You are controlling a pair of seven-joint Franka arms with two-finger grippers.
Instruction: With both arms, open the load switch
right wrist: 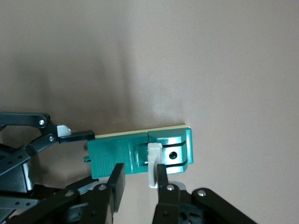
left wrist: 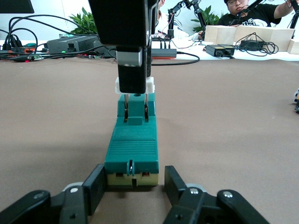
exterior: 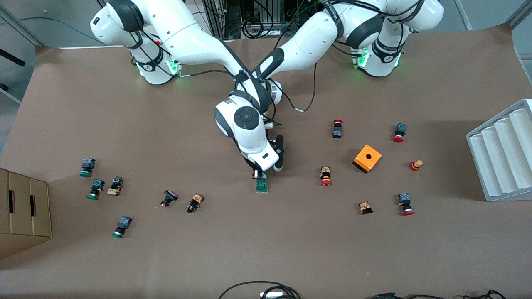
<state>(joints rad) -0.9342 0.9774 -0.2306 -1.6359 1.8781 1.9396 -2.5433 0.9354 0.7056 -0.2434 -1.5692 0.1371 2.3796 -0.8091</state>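
Green load switch [left wrist: 131, 148] with white end piece, brown table [exterior: 291, 249].

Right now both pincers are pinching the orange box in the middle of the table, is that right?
Not quite. The left pincer is pinching the green load switch, not the orange box, which sits untouched toward the left arm's end. The left wrist view shows the left pincer on one end, and the right pincer is at the white piece.

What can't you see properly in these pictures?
- Front view: the right arm's wrist covers the load switch's white end and most of both pincers.
- Left wrist view: the right pincer covers the middle of the white end piece.
- Front view: push buttons' markings too small.
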